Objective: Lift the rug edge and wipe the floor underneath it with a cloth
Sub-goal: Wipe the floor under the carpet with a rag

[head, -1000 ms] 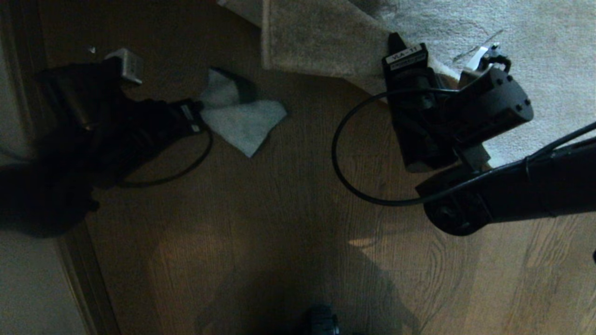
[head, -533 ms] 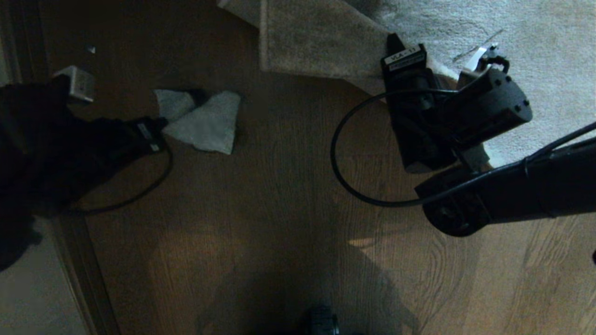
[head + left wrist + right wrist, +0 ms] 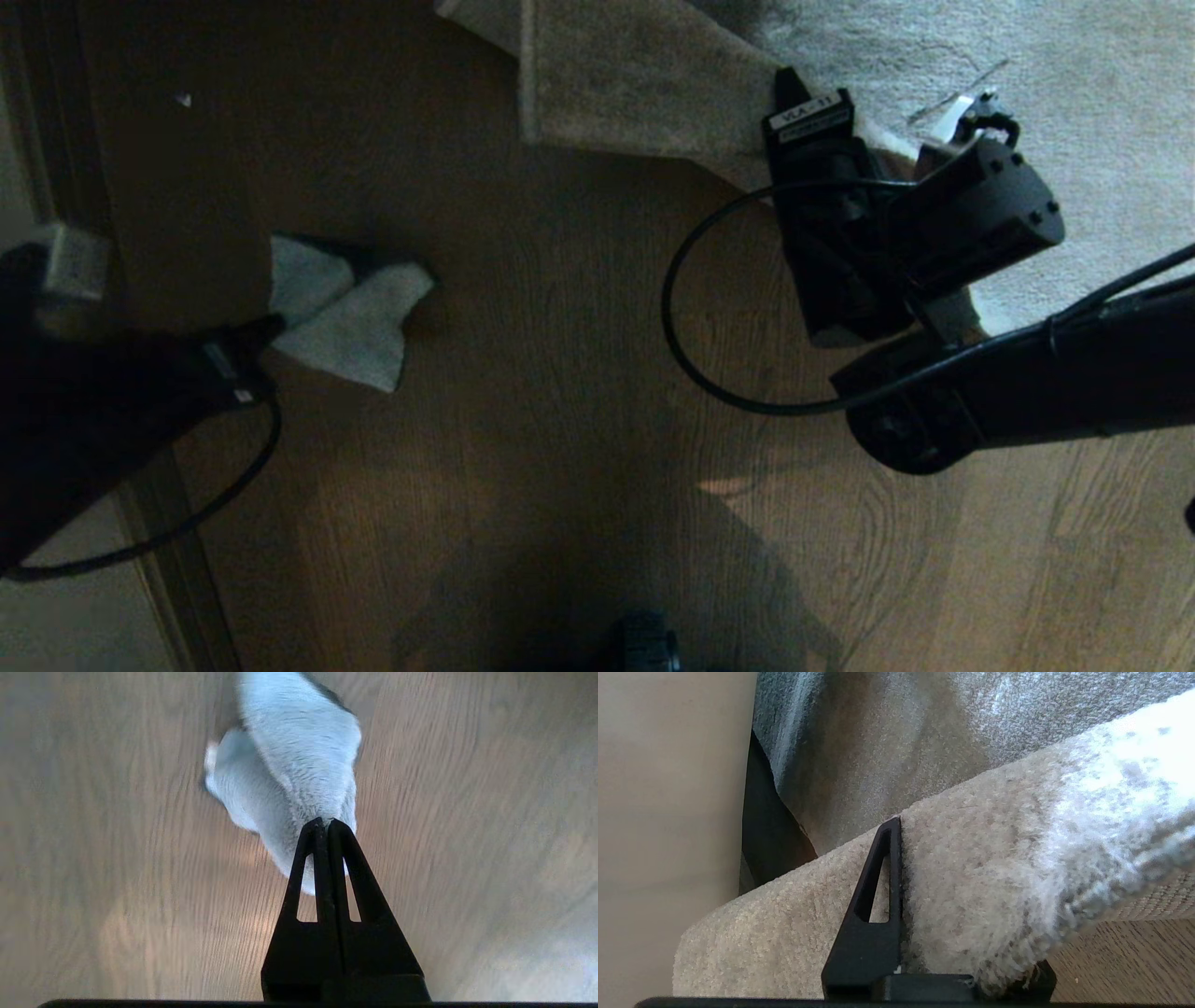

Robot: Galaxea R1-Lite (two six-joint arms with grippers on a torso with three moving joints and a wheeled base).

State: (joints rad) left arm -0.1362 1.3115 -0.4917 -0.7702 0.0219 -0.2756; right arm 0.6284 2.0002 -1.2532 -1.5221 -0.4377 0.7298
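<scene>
Dim room, brown wood floor (image 3: 560, 373), with a rug corner held up for wiping.
The rug edge (image 3: 644, 103) is folded back at the floor's far side, pinched in the right gripper (image 3: 924, 896). The cloth (image 3: 350, 317) hangs above bare planks well to the left of it, one corner clamped in the left gripper (image 3: 325, 823), whose jaws are pressed together. Judged mid-wipe; next, the cloth is carried further away from the lifted fold.

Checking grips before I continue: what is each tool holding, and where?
The left tool pinches the cloth at one bunched end. The right tool clamps the rug edge, lifted off the floor.
</scene>
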